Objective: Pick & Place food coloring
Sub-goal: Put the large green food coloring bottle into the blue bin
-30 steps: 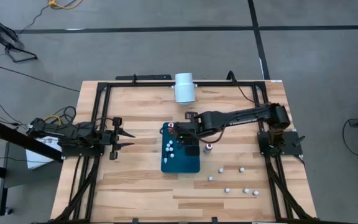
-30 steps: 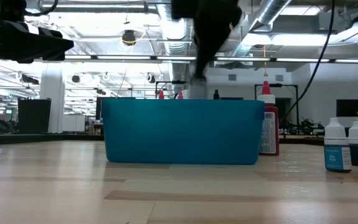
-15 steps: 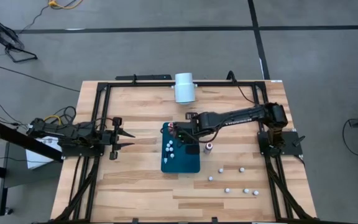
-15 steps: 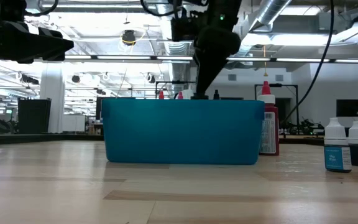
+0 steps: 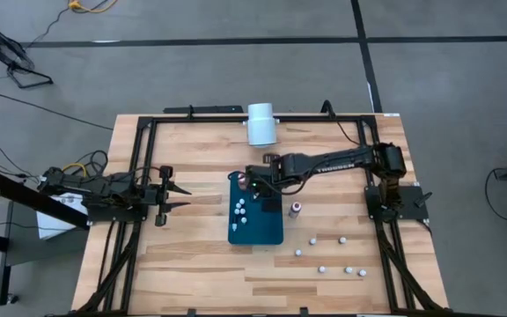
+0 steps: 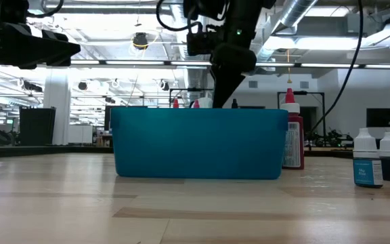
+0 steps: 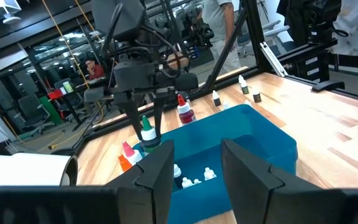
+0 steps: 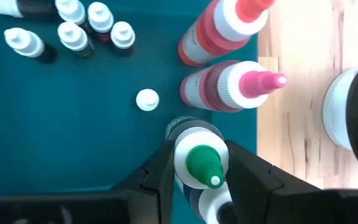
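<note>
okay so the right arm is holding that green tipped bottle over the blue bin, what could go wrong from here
1. The right gripper is shut on the green-capped bottle right beside the pink-tipped bottle and the red-tipped bottle; lowering or opening could tip them.
2. It grips near the cap, so the bottle might tilt or slip on release.
3. The small white-capped bottles in the teal plastic bin stand close together and could topple if bumped.

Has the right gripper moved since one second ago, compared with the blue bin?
Yes. In the high view the right gripper has moved toward the blue bin's far end, nearer the white cylinder, holding the green-capped bottle.
</note>
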Robot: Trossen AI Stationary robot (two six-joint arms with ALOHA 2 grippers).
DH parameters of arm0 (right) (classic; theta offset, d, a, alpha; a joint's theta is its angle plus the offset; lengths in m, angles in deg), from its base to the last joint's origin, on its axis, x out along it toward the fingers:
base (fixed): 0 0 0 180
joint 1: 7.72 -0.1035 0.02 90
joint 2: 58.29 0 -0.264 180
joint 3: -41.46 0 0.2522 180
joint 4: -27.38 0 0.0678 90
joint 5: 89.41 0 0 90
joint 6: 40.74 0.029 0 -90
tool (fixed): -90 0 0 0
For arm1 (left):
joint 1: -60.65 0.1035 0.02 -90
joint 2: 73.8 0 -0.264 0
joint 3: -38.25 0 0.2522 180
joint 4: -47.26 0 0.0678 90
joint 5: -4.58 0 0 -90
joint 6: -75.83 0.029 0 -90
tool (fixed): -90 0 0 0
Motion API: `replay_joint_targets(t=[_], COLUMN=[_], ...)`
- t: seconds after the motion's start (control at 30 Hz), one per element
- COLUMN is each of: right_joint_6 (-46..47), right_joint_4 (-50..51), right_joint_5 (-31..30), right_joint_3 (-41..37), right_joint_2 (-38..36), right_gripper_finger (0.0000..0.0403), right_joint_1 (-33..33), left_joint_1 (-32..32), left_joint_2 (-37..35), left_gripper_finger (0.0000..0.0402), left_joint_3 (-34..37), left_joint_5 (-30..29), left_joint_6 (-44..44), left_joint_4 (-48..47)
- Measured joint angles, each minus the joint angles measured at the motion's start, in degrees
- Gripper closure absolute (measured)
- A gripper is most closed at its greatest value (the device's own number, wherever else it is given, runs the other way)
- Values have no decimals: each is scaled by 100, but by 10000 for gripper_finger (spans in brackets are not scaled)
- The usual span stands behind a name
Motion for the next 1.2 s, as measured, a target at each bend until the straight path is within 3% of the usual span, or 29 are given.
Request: replay_joint_targets(t=[0.4, 0.83, 1.2], right_joint_6=[-3, -18, -307], right_joint_4=[26, 39, 5], right_joint_5=[-7, -48, -855], right_joint_3=[0, 0, 2], right_joint_2=[0, -4, -79], right_gripper_finger=[253, 264, 260], right_joint_1=[86, 115, 197], left_joint_1=[2, 1, 2], left_joint_2=[0, 0, 0], left_gripper_finger=[278, 278, 278], left_joint_3=[2, 0, 0], left_joint_5=[0, -1, -2], left_joint_6=[6, -4, -2], left_joint_4=[0, 0, 0])
